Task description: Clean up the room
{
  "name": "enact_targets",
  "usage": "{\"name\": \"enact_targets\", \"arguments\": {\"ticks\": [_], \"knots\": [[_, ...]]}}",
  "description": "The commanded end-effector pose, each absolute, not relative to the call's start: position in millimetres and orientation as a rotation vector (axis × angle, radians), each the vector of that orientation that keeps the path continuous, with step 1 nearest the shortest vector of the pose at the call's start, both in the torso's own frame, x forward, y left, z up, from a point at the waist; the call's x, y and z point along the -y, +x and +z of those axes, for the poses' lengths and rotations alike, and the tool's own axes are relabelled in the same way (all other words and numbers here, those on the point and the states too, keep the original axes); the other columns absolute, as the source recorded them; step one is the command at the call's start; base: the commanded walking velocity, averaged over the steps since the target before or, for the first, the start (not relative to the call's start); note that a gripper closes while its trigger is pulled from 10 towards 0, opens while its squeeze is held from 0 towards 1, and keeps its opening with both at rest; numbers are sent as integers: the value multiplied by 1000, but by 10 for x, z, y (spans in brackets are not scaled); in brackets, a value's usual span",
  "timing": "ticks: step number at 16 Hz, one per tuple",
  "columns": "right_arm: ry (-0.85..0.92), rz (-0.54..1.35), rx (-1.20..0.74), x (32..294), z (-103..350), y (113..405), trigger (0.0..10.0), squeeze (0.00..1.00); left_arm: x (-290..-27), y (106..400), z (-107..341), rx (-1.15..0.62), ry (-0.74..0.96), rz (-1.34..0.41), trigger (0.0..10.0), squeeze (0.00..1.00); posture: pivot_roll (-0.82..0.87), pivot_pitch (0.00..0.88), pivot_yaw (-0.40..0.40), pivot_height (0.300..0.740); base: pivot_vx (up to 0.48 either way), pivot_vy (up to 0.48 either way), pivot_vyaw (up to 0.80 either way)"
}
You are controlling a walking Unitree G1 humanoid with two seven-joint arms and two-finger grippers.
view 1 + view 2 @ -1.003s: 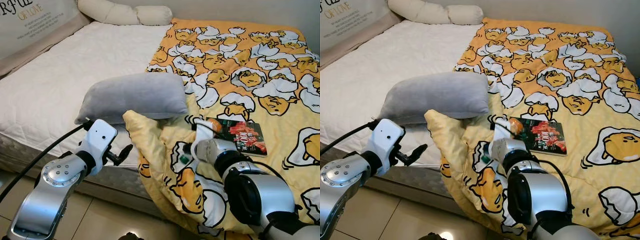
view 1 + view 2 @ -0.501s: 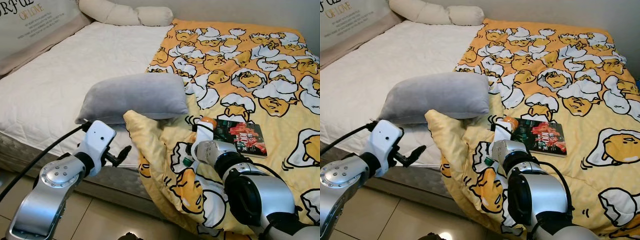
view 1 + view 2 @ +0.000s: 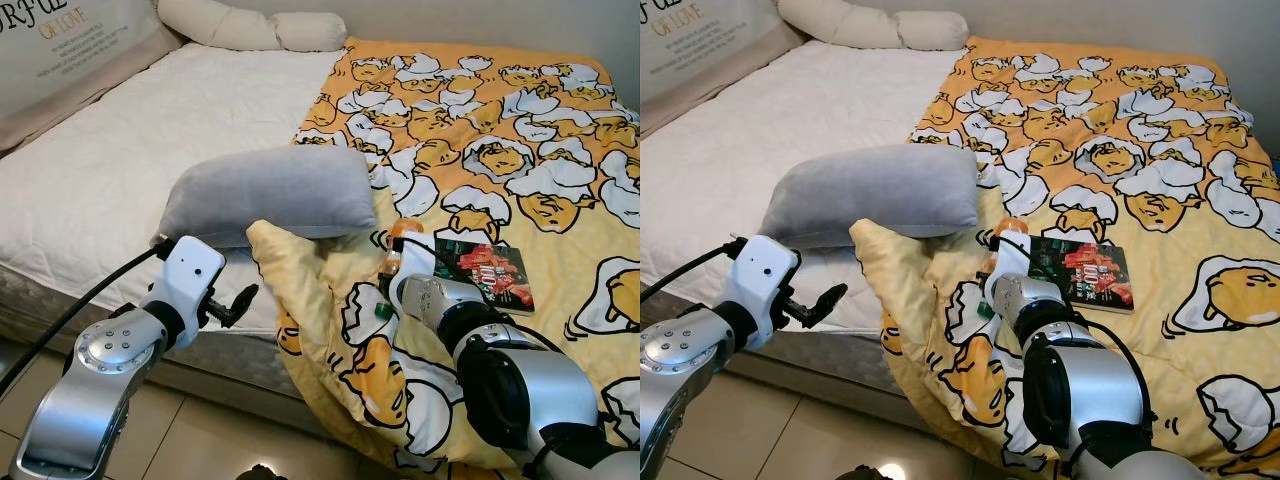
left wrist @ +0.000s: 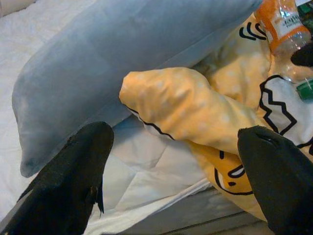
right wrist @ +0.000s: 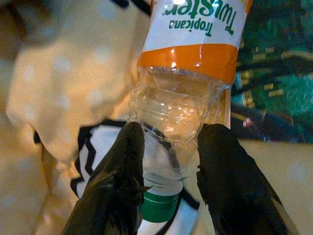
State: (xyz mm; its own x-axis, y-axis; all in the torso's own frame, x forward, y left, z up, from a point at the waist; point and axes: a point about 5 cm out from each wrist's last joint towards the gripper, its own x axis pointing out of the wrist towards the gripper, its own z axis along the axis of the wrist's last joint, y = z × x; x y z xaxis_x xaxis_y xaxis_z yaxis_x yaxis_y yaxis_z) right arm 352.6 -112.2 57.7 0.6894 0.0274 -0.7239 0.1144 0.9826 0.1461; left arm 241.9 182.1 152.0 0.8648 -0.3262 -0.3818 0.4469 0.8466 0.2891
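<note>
While the bottle is lifted: keep its green cap clear of the quilt folds.
Right claw [image 5: 168, 161]: pinching the bottle [image 5: 188, 78] at its neck, beside the book [image 3: 488, 272].
Left claw [image 4: 171, 171]: spread, near the pillow [image 3: 265, 195].
Surface: bed [image 3: 120, 150], yellow quilt [image 3: 520, 150], tiled floor [image 3: 200, 440].

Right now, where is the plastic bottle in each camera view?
Left eye view: bottle mid-frame, held by the right end effector.
Right eye view: bottle mid-frame.
Left wrist view, by the frame's corner.
Right wrist view: between the fingers.
Shared landmark: the book beside it.
</note>
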Motion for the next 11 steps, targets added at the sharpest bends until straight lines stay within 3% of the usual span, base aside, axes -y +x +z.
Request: {"name": "enact_targets", "arguments": {"ticks": [1,9,11], "knots": [[222,-46,-700,1145,746,3649,0,0,-1837,2442,1565,-306,384,-404,10000,0,25,0,63,740,0,0,0],[282,36,-329,1270,1057,3785,0,0,-1875,2468,1550,-287,366,-338,10000,0,14,0,76,740,0,0,0],[438,78,-192,1374,1145,3760,0,0,-1884,2460,1547,-262,371,-303,10000,0,23,0,71,740,0,0,0]]}}
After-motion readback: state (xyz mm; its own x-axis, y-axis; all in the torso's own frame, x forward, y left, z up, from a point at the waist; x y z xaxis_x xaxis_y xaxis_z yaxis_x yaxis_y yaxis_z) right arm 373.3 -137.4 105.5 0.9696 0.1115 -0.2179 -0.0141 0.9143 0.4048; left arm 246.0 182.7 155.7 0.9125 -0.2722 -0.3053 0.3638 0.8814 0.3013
